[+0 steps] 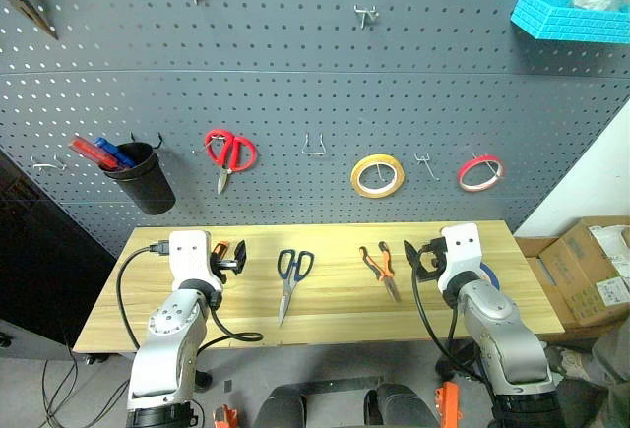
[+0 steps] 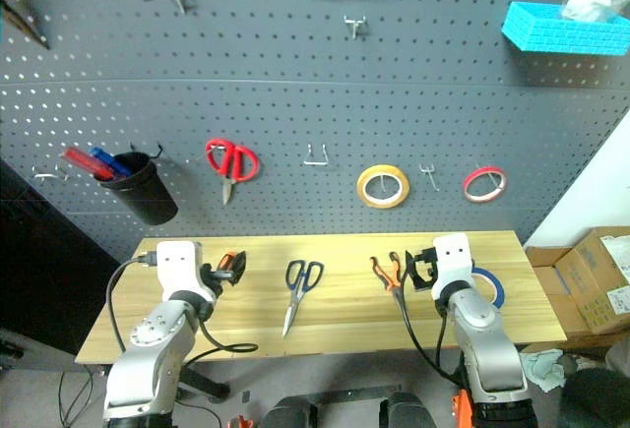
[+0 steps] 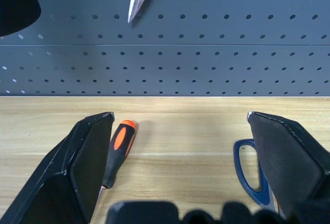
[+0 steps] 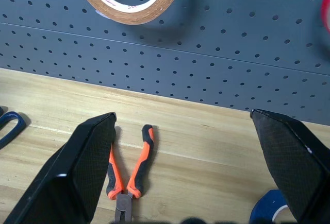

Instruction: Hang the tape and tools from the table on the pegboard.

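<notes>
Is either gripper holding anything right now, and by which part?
Nothing is held. The left gripper and right gripper are both open above the light wooden table, nothing between their fingers.

Red scissors (image 1: 230, 152), yellow tape (image 1: 378, 175), red tape (image 1: 479, 172), black cup (image 1: 141, 178).

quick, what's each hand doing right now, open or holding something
Left hand: open, holding nothing, over the table near the small orange-handled tool.
Right hand: open, holding nothing, near the pliers.
</notes>
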Motion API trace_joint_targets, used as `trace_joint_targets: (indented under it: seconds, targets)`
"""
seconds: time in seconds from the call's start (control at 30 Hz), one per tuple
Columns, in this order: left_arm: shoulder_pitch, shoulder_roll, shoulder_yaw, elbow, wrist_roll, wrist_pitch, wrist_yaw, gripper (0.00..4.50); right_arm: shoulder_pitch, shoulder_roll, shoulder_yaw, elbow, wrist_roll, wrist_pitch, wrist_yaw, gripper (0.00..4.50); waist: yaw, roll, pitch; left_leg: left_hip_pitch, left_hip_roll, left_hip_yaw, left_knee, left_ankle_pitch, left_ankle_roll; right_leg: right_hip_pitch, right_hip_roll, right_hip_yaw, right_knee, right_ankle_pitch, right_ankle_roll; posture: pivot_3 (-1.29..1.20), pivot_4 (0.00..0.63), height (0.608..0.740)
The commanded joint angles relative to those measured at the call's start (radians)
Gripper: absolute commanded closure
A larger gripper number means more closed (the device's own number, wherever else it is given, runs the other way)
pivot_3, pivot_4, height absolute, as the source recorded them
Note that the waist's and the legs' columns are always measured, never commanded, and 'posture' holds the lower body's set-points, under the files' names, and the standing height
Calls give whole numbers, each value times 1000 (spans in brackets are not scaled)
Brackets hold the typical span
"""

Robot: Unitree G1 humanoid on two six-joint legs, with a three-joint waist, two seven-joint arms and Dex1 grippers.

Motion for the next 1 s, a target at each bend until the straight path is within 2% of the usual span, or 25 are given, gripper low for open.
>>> trace_joint_targets:
  seconds: [0.03,0.73,0.87,1.0]
  targets:
    - [-6,1,8,-32,-7,-19,-7,41,-8,-3,-7,-50,1,-9,-1,0,0,0,0,0,0,0,0,0,0,0,0,0,0,0,0,139,55,740]
    - [10,-5,4,-61,-20,-4,-14,41,13,-15,-4,-75,-2,13,3,0,0,1,2,0,0,0,0,0,0,0,0,0,0,0,0,140,80,740]
    - [-59,32,-8,-45,-45,10,-67,41,13,-34,-11,-86,-1,50,10,0,1,1,6,-1,0,0,0,0,0,-1,0,0,0,0,0,139,94,740]
    - [-235,58,-51,28,-123,63,-198,41,-9,-85,-25,-69,18,108,53,0,6,0,17,-2,0,-2,1,0,0,-1,0,-2,0,0,0,137,112,740]
